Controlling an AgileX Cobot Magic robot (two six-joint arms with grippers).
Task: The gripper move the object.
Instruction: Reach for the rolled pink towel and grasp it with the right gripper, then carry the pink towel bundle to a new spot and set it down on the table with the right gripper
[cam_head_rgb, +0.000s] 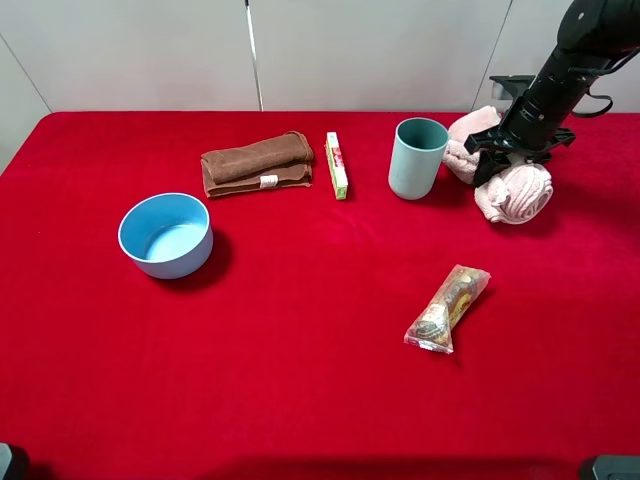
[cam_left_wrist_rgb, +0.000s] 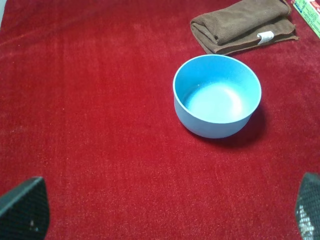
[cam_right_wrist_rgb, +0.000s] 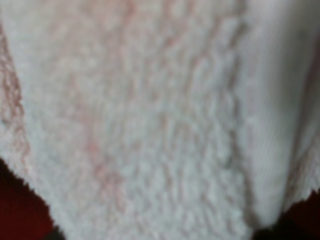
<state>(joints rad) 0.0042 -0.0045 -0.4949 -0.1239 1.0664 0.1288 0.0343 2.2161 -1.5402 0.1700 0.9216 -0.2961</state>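
A pink fluffy towel (cam_head_rgb: 516, 192) lies bunched at the back right of the red table, next to a teal cup (cam_head_rgb: 417, 157). My right gripper (cam_head_rgb: 512, 152) is pressed down into its middle, and the towel (cam_right_wrist_rgb: 150, 115) fills the right wrist view, sitting between the fingers. The fingertips barely show at that view's lower corners, drawn in against the cloth. My left gripper (cam_left_wrist_rgb: 160, 215) is open and empty, hovering high near a blue bowl (cam_left_wrist_rgb: 217, 95), which also shows in the high view (cam_head_rgb: 166, 234).
A folded brown towel (cam_head_rgb: 256, 163) and a narrow green-and-white box (cam_head_rgb: 337, 165) lie at the back middle. A clear snack packet (cam_head_rgb: 448, 308) lies front right. The teal cup stands close to the left of the pink towel.
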